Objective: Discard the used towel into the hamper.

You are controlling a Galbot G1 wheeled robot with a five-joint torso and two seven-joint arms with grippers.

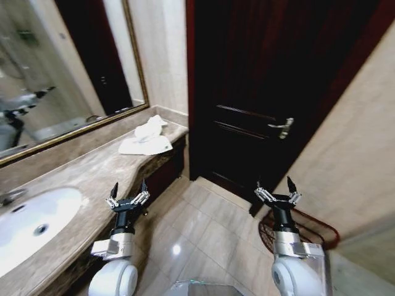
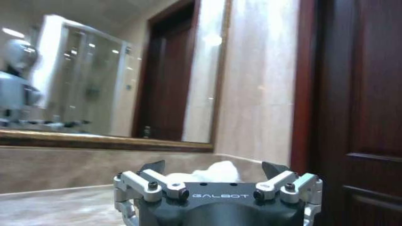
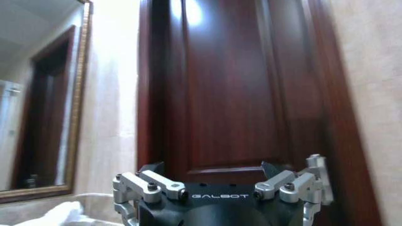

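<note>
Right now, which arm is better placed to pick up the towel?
Probably the left: the left gripper, jaws open, is raised beside the counter where the towel lies. The right gripper is over by the hamper.

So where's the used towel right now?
In the head view, the crumpled white cloth towel lies at the far end of the beige marble counter, on the robot's left, below the gold-framed mirror.

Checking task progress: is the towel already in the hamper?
No, the white towel lies on the countertop near the mirror, while the hamper stands on the floor.
</note>
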